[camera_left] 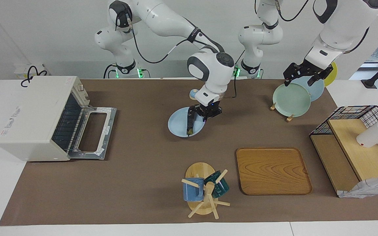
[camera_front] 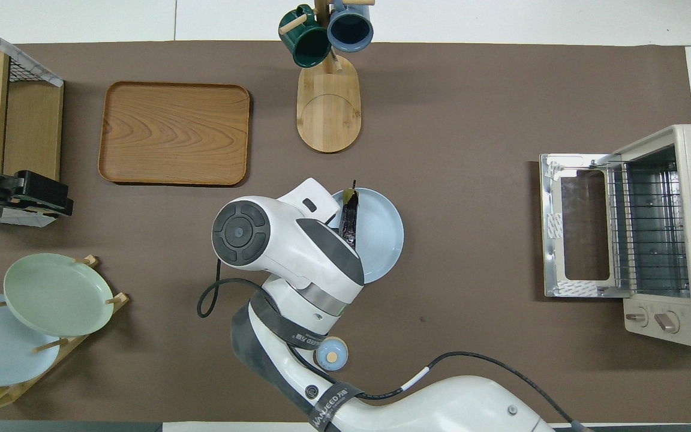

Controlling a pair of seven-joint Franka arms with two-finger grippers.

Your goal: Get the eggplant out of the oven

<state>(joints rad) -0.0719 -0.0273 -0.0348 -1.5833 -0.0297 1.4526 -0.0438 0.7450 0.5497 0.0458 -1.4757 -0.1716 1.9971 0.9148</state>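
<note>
One eggplant (camera_left: 189, 124) on the light blue plate (camera_left: 177, 124); oven (camera_left: 36, 118) rack bare.

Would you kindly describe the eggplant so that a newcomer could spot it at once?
Start at the white oven with its door open, then look toward the table's middle to a pale blue plate. The eggplant lies on it under the right gripper: the only long, glossy, dark purple thing there.

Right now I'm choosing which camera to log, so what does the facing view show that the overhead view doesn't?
Only the facing view shows the right gripper at the blue plate, the white cup on the wire shelf, and both arm bases. Both views show the oven's knobs and rack from above. Both show the eggplant on the plate, the oven open, and the left gripper over the plate rack.
</note>
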